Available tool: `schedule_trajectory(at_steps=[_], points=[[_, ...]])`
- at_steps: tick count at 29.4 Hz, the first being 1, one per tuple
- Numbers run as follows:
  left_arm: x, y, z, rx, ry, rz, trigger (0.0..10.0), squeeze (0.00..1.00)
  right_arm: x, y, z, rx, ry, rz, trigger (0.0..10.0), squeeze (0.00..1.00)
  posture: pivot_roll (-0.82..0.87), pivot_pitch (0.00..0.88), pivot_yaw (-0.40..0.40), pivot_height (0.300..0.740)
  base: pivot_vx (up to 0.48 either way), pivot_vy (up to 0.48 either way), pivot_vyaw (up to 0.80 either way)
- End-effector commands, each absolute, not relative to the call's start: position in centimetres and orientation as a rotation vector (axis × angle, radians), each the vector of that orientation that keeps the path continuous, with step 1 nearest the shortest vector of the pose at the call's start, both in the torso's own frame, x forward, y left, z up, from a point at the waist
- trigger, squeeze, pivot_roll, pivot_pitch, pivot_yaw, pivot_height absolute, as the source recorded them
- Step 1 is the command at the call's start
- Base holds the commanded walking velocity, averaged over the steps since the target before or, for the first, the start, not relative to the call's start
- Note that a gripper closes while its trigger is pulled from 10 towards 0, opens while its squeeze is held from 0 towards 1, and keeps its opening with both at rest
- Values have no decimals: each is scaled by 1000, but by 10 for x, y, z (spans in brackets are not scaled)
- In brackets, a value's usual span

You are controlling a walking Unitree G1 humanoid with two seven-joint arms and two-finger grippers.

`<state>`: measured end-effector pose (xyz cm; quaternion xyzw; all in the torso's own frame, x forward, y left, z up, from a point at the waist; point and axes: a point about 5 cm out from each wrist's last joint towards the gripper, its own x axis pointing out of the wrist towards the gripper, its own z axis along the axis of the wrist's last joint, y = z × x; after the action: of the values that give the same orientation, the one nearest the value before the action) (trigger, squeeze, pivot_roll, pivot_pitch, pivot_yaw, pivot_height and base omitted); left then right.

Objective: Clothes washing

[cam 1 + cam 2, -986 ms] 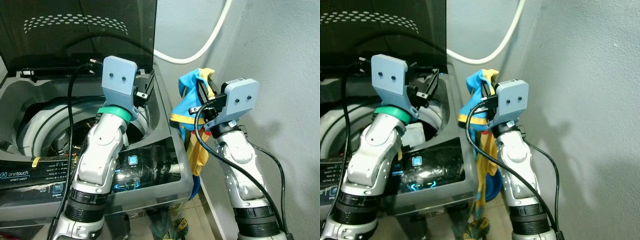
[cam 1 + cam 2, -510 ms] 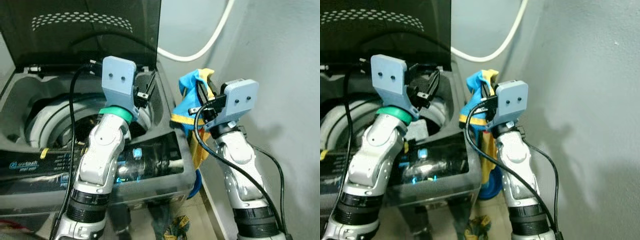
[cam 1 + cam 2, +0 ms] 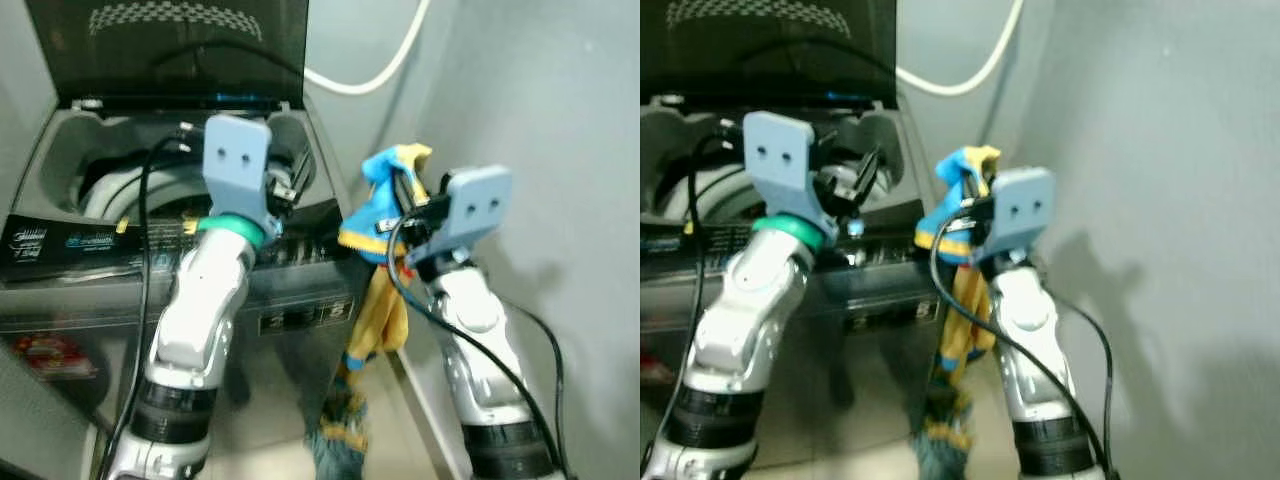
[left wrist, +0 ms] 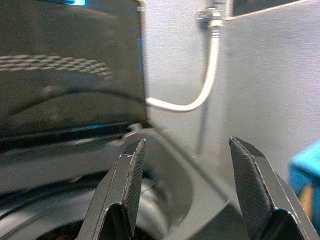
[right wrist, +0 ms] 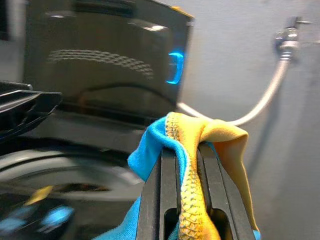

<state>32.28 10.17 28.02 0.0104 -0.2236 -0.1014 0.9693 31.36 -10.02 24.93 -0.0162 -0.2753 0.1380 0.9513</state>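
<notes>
A blue and yellow garment (image 3: pixel 383 215) hangs from my right gripper (image 5: pixel 189 165), which is shut on its top fold, to the right of the washing machine (image 3: pixel 120 270). The cloth trails down to the floor (image 3: pixel 340 420). The machine is a grey top-loader with its dark lid (image 3: pixel 190 45) raised and its drum opening (image 3: pixel 110 185) showing. My left gripper (image 4: pixel 185 175) is open with nothing between its fingers (image 4: pixel 127 175), held up over the machine's right rear corner.
A white hose (image 3: pixel 385 65) loops down the grey wall (image 3: pixel 560 120) behind the machine. The wall stands close on the right of my right arm. A narrow strip of floor lies between machine and wall.
The whole picture has shifted and blurred: the camera has drawn back, so the machine looks smaller and farther. Both arms keep their pose, and the garment stays held.
</notes>
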Motion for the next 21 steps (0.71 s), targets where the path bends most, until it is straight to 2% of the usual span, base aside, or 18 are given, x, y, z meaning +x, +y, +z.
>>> schedule_trajectory(at_steps=[1,11,13,21], points=[[321,98,279,18,-445,-222,10000,0,311,-103,256,-30,-592,281,10000,0,72,0,4,720,-420,0,0],[322,98,278,20,-439,-218,10000,0,310,-98,253,-46,-576,321,10000,0,71,0,6,720,-375,0,0],[322,98,278,20,-437,-214,10000,0,310,-98,252,-57,-571,324,10000,0,71,0,6,720,0,0,0],[323,98,277,29,-434,-210,10000,0,311,-99,250,-75,-557,332,10000,0,70,0,2,720,0,0,678]])
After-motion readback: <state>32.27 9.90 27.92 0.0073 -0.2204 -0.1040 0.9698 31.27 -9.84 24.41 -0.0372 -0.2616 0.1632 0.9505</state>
